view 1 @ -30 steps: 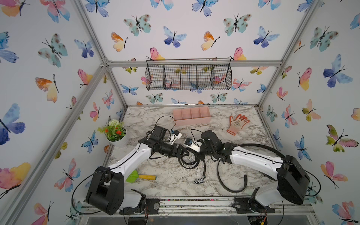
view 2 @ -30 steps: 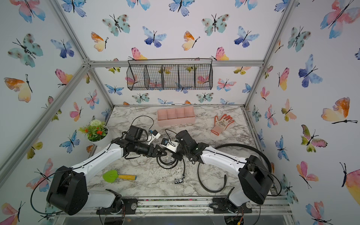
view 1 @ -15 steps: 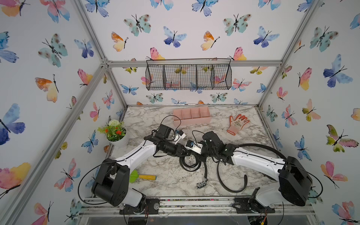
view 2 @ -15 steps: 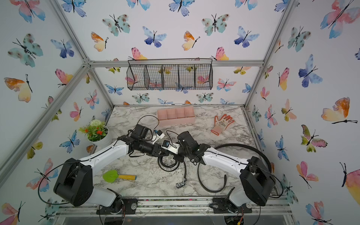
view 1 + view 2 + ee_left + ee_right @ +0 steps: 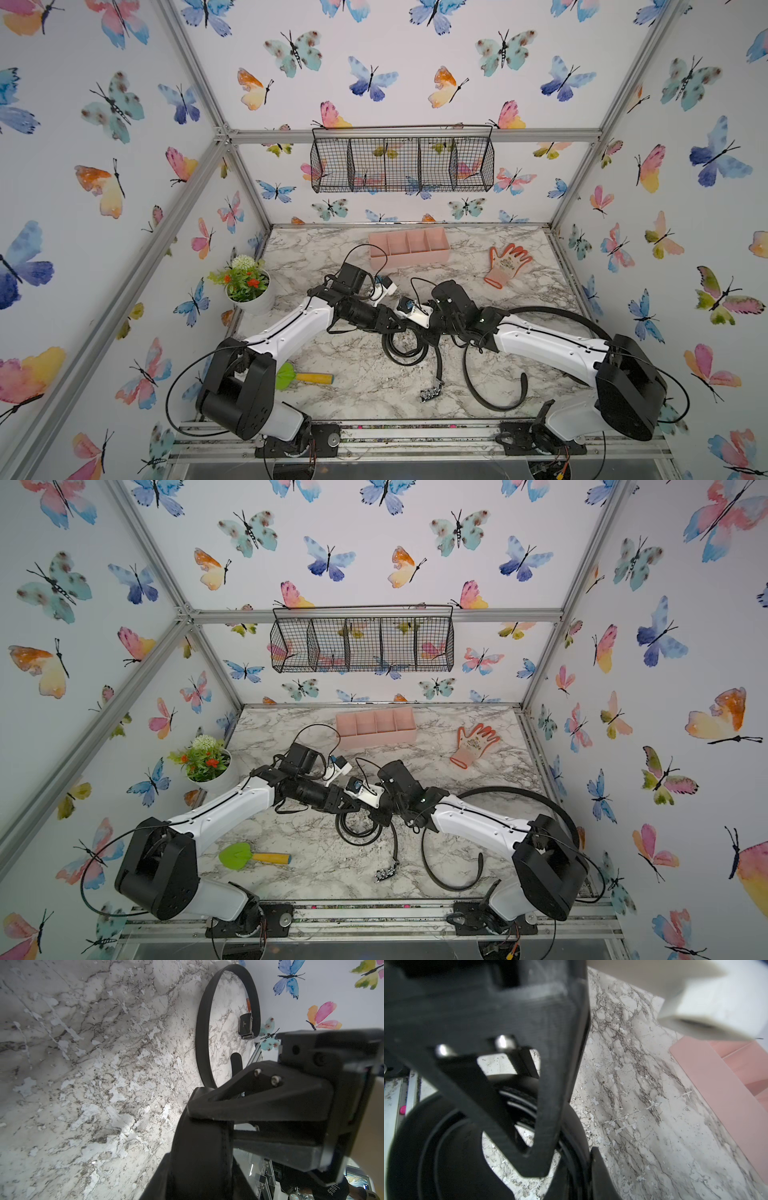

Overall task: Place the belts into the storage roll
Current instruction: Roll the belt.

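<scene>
Centre of the marble tabletop — left claw clamped on coiled black strap belt; right claw astride it, grip indiscernible. Second black buckled belt: lower right. Pale pink four-compartment plastic tray: upper centre.

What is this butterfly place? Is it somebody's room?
Probably not: it looks like a robot test booth. There is a metal frame, butterfly walls, and a left arm and right arm mounted at a marble table.

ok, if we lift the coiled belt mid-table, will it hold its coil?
Probably not: the coiled belt sits in loose loops, so it would likely unwind and droop. Its buckle trails on a free tail and may swing or drag.
</scene>
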Robot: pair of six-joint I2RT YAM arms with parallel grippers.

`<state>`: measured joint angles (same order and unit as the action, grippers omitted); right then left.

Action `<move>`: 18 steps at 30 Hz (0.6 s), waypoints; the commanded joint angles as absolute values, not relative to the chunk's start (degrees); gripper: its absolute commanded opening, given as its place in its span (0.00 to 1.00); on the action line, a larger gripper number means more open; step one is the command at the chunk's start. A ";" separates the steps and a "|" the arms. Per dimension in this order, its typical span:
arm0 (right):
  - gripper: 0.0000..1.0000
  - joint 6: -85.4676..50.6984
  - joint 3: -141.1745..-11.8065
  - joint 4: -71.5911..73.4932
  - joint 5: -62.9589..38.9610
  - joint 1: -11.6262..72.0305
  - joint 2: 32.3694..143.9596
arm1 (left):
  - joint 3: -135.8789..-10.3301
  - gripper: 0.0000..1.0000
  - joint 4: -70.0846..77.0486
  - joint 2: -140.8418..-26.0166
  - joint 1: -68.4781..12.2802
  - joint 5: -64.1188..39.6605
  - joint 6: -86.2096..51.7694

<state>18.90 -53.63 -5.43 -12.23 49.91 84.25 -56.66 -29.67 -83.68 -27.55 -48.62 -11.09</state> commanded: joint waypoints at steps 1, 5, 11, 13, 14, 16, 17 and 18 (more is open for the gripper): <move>0.31 13.34 -54.40 -4.20 -11.54 47.31 84.23 | -58.77 0.17 -34.44 -81.97 -28.14 -44.63 -8.27; 0.51 9.59 -52.14 -1.31 -13.63 45.01 81.70 | -60.03 0.17 -36.86 -80.54 -28.25 -38.38 -7.57; 0.64 6.42 -51.50 -2.72 -17.40 42.57 79.55 | -60.60 0.16 -37.22 -79.15 -28.71 -33.57 -7.29; 0.66 5.75 -50.72 -2.80 -17.33 42.22 78.96 | -60.82 0.16 -36.76 -78.51 -29.53 -31.47 -7.54; 0.67 5.26 -50.01 -2.43 -17.36 41.87 78.56 | -61.06 0.16 -36.58 -78.16 -30.15 -30.18 -7.72; 0.69 4.33 -48.86 -1.40 -18.40 40.76 77.90 | -61.79 0.16 -36.69 -77.79 -31.42 -28.22 -7.82; 0.70 3.84 -48.46 -0.91 -18.78 40.32 77.68 | -62.20 0.16 -36.67 -77.49 -31.99 -25.41 -7.99; 0.70 3.72 -48.32 -0.85 -19.02 40.09 77.52 | -62.54 0.16 -36.53 -77.13 -32.49 -24.30 -8.18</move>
<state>6.00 -49.54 -2.07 -16.86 40.86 78.39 -60.34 -36.47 -79.68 -30.92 -30.22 -8.54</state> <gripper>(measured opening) 0.701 0.335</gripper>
